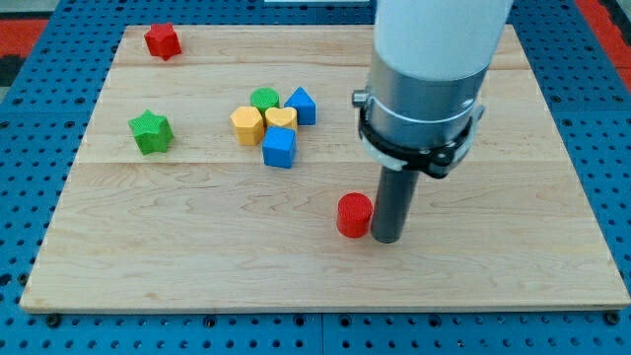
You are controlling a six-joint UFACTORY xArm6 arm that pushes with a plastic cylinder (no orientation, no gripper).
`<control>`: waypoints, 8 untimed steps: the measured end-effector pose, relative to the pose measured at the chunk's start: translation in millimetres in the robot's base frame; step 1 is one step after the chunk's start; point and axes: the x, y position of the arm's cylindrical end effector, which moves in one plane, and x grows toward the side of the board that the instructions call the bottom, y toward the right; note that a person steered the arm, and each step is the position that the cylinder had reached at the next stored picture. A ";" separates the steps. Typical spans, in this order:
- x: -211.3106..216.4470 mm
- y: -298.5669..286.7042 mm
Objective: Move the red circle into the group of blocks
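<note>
One red circle (354,215) sits on tabletop (177,266), my tip (385,240) touching its 3 o'clock side. No pincer on this rig, rod only, nothing held. Block group: yellow hexagon (246,125), yellow heart (281,120), blue cube (279,148), at circle's 10 o'clock, well apart.

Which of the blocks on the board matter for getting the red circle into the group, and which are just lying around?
Part of the job:
- red circle, touching my tip on its right
- the group: yellow hexagon, yellow heart, green block, blue pointed block, blue cube

Just lying about:
- green star, at the view's left
- red star, top left
</note>
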 end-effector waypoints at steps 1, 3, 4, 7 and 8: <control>-25.5 -43.4; -46.6 -104.0; -57.9 -119.8; -57.2 -75.1; -50.4 -12.1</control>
